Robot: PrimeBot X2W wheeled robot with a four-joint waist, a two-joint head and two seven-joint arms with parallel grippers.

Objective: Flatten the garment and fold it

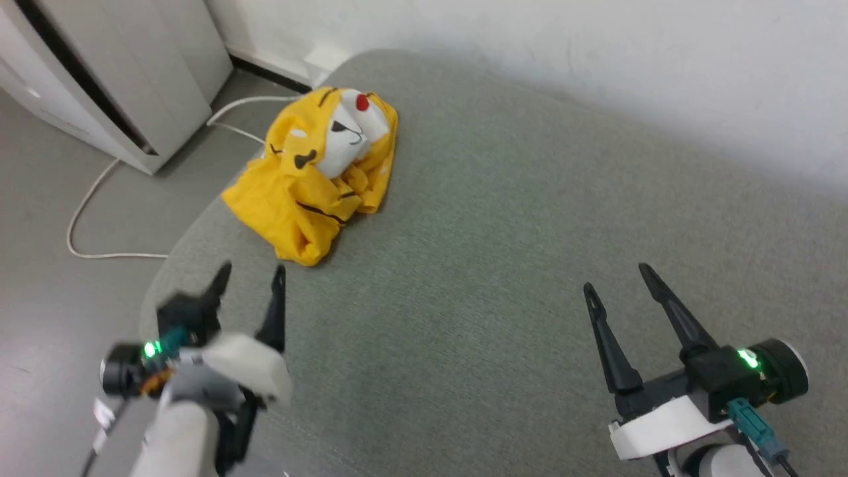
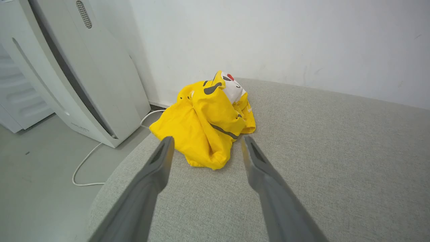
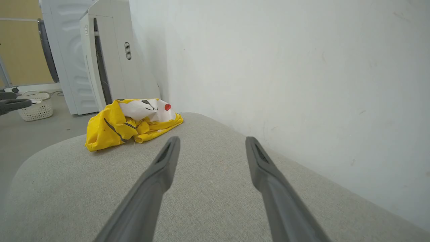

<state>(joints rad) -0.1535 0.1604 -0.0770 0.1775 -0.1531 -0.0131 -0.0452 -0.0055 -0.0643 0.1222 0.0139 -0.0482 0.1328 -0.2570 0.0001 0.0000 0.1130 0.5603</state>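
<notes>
- The garment (image 1: pixel 318 179), a bright yellow T-shirt, lies crumpled in a heap at the far left corner of a grey padded surface (image 1: pixel 503 278), close to the wall (image 1: pixel 596 59).
- On top of the heap a white patch with a red dot and black marks faces up; black stripes run over the yellow folds below it.
- The left part of the heap reaches the rounded edge of the grey surface.
- The left gripper (image 1: pixel 252 267) hovers above the near left edge of the surface, with its two fingers spread apart and holding nothing. It points at the garment, and its tips are near the heap but not touching it.
- The right gripper (image 1: pixel 615 276) is also spread wide and empty. It stands over bare grey fabric, well apart from the garment.
- On the floor beside the surface stands a white appliance (image 1: pixel 119 73). A white cable (image 1: pixel 86 199) runs along the floor just beside the heap.
- In the right wrist view, a white laundry basket (image 3: pixel 35 107) stands farther away on the floor.
</notes>
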